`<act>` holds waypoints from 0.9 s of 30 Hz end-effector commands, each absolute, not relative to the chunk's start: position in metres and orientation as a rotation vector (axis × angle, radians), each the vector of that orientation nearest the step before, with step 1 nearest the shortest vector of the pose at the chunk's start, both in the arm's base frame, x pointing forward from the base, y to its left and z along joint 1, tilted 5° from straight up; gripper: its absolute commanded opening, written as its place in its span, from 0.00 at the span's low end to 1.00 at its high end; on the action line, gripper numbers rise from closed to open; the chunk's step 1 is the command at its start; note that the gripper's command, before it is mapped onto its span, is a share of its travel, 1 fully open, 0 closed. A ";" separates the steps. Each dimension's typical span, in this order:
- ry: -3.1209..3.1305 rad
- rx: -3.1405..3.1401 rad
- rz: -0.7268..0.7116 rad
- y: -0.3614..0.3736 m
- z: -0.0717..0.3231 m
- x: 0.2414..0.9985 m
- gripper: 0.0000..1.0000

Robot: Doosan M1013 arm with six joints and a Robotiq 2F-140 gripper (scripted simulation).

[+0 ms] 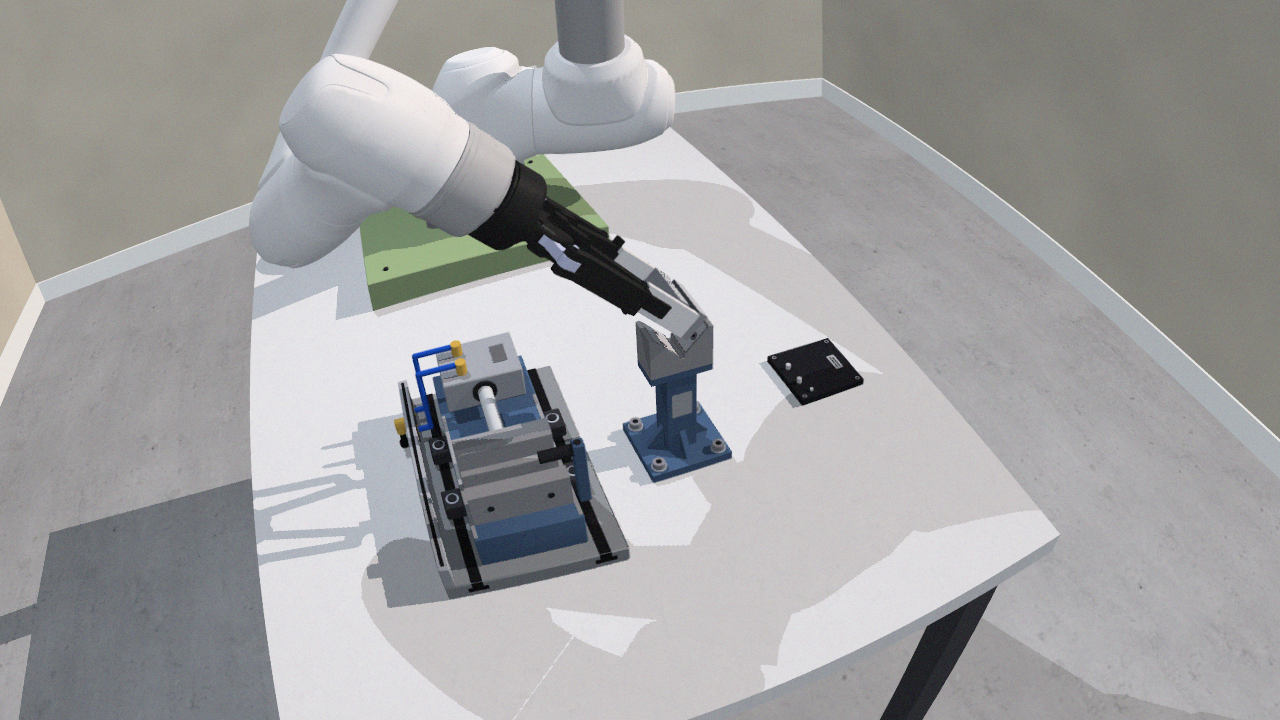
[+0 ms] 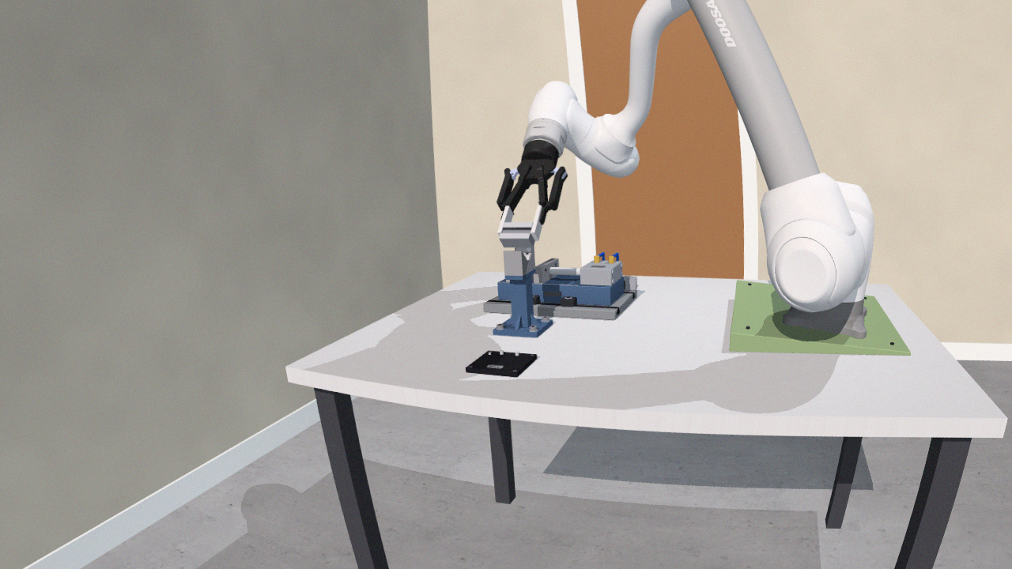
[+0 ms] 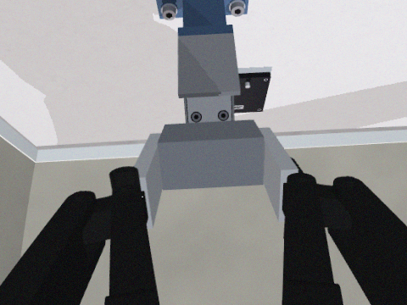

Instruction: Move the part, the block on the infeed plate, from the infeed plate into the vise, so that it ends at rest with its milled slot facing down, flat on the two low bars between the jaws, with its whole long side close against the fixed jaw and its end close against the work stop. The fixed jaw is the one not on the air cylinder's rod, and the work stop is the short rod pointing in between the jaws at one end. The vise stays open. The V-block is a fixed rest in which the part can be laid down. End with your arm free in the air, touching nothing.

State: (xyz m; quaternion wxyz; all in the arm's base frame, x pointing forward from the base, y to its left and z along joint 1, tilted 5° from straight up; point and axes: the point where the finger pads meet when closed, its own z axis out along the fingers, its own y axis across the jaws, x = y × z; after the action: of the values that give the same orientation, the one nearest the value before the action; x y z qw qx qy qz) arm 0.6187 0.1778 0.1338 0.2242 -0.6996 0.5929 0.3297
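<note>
My gripper [image 1: 657, 300] is shut on the part [image 1: 681, 300], a grey block with a milled slot, and holds it tilted just above the V-block [image 1: 675, 353]. In the exterior view the part [image 2: 517, 231] hangs a little over the V-block's top [image 2: 517, 264]. In the wrist view the part [image 3: 212, 166] sits between my black fingers with plain faces toward the camera, and the V-block [image 3: 207, 70] lies beyond it. The vise [image 1: 505, 465] stands open to the left. The black infeed plate [image 1: 814, 370] lies bare to the right.
The V-block stands on a blue post with a bolted base [image 1: 677, 443]. The vise has an air cylinder [image 1: 483, 376] at its far end. The arm's green base plate [image 1: 465, 237] is at the back. The table edge is near the infeed plate [image 2: 500, 363].
</note>
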 end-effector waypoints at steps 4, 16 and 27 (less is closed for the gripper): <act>1.636 -1.931 0.910 0.178 0.134 0.619 0.00; 1.637 -1.932 0.909 0.178 0.134 0.619 0.00; 1.645 -1.943 0.897 0.178 0.134 0.619 0.00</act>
State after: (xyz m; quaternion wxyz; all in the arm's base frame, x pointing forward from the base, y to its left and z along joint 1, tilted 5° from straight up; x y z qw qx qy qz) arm 0.6187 0.1780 0.1339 0.2212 -0.7013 0.5940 0.3263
